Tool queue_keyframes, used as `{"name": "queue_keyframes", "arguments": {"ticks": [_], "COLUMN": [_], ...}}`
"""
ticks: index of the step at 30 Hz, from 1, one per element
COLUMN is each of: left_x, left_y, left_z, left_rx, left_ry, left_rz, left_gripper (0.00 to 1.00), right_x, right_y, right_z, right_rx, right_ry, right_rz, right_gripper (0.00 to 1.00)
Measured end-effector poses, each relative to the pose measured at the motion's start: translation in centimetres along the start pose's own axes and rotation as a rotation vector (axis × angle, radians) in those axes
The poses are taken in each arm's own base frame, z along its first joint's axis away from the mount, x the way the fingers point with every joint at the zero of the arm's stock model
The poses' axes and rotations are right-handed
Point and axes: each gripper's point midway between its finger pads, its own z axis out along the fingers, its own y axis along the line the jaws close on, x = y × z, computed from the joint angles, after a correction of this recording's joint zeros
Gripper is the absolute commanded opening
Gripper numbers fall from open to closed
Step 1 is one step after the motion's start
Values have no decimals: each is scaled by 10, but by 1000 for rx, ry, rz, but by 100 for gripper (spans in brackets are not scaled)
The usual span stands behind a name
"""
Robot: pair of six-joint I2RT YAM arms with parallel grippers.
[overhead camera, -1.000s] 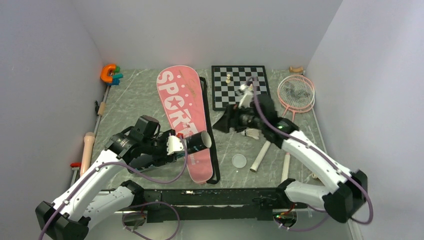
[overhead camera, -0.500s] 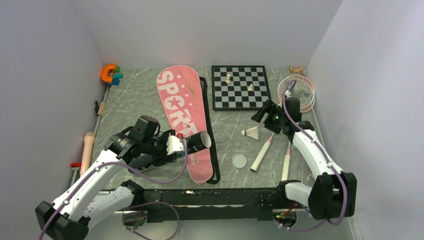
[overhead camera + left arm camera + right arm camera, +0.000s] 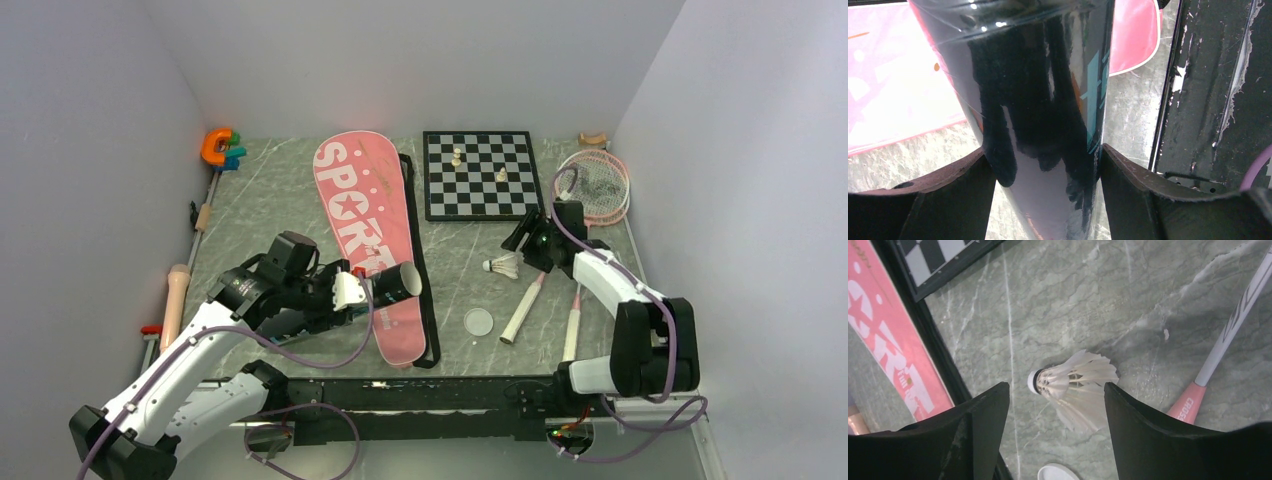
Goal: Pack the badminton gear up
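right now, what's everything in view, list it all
SPORT bag: one, pink, flat on the table, left of centre
black tube: one, held over the bag's near end
shuttlecock: one visible, white, on the table right of the bag
rackets: two, pink frames, white handles, right side, heads at the far end
chessboard: one, black and white, far centre
pale pieces: two, on the chessboard
round disc: one, pale, beside the racket handles
C-shaped toy: one, orange, far left corner
left hand: shut on the black tube
right hand: open, shuttlecock between its fingers in its wrist view
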Motion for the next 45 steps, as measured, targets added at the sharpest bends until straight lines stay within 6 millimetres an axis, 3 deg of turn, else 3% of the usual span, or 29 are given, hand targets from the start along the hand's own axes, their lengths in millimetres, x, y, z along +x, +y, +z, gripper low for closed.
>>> {"name": "queue_keyframes", "arguments": {"ticks": [5,12,18,21,23,27,29,33,37,45], "left_x": [0,0,0,0,1,5,6,8,9,10], "left_y": [0,0,0,0,-1,-4,-5,-6,-6,-3], "left_z": [0,0,0,1,1,4,5,7,10,12], "left_rx": [1,1,2,2,5,14,16,23,31,29], "left_ry": [-1,0,0,1,3,10,12,16,23,31], "left_rz": [1,2,2,1,1,-1,-1,-3,-7,-11], "left_gripper": [32,32,32,32,32,32,32,32,32,32], "right_x": [9,18,17,14,19,44,52,54,61,99], "right_y": [-8,-9,4,25,49,117,138,158,171,192], "right_z": [18,23,15,-5,-23,-80,-109,-158,-183,-193], "right_rx": [13,-18,-74,-136,-198,-384,-464,-557,-617,-680], "right_ry": [32,42,43,15,6,7,-1,-34,-20,103], "right_rz": [11,30,37,5,-46,-200,-249,-289,-311,-361], "right_gripper": [55,15,0,0,0,0,0,0,0,0]}}
